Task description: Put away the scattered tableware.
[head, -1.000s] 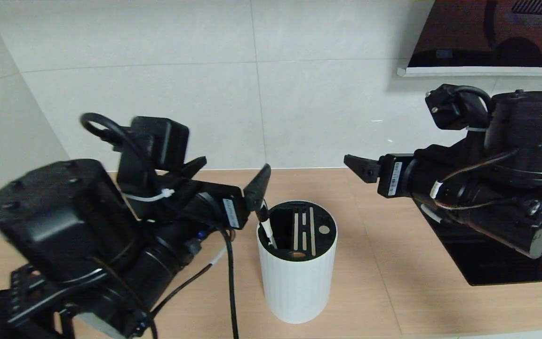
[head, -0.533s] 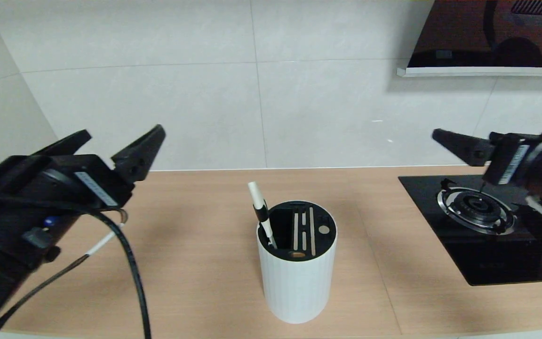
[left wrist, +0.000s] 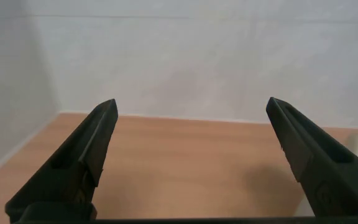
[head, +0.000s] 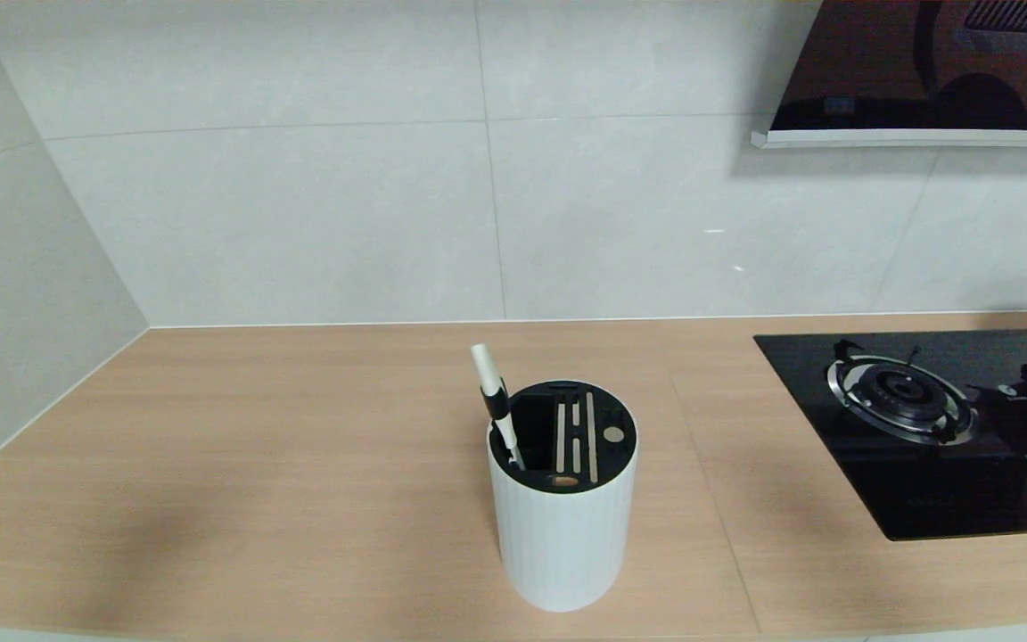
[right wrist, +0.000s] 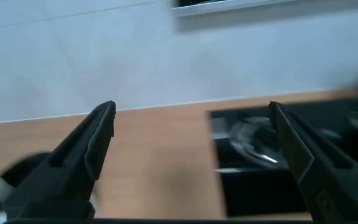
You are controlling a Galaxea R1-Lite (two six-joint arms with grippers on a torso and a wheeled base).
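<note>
white ribbed holder (head: 562,526) on the wooden worktop (head: 299,464) holds a white-handled utensil (head: 488,379); left gripper (left wrist: 191,106) and right gripper (right wrist: 190,107) have jaws apart.

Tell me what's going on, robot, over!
Open and empty: left gripper, right gripper. The white-handled utensil leans in the large slot of the holder. The hob sits apart, to the holder's right.

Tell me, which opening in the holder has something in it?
The large square opening on the holder's left: a black-and-white handle sticks out of it. The narrow slots and round hole hold nothing.
</note>
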